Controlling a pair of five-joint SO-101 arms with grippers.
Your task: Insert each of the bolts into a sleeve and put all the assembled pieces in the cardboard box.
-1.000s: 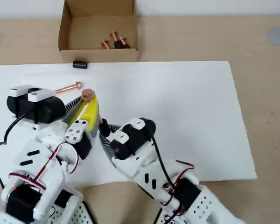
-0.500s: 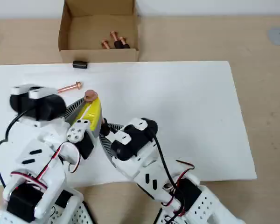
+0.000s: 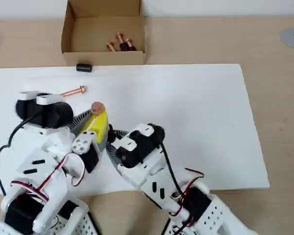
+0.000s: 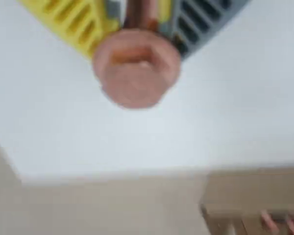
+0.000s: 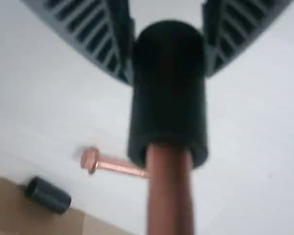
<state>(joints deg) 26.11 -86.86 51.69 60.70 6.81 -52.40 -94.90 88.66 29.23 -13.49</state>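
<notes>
Mating one bolt with one sleeve: judge this as the step in hand, with insertion begun but not shown complete.

High view. Locate left gripper over the near-left part of white mat, clamped on held bolt just behind its head. Locate right gripper just near and right of it, closed on black sleeve. Read the bolt's long axis as running far to near with a slight lean right, head at the far end and shank tip toward the sleeve. Note loose bolt lying flat farther left, head to the right. Note loose sleeve at the mat's far edge, just near of cardboard box, with assembled pieces inside.

Left wrist view. Find the held bolt's head end-on, with yellow jaw and grey jaw pressed on the shank behind it.

Right wrist view. Find the sleeve pinched between two grey jaws, with copper shank entering its open end. Read sleeve and shank as roughly coaxial. Cannot tell depth of entry.

Next move, by judgement: push along the shared axis until head meets sleeve, holding alignment. Then release one grip and carry the piece far to the box. Repeat with the loose pair.
</notes>
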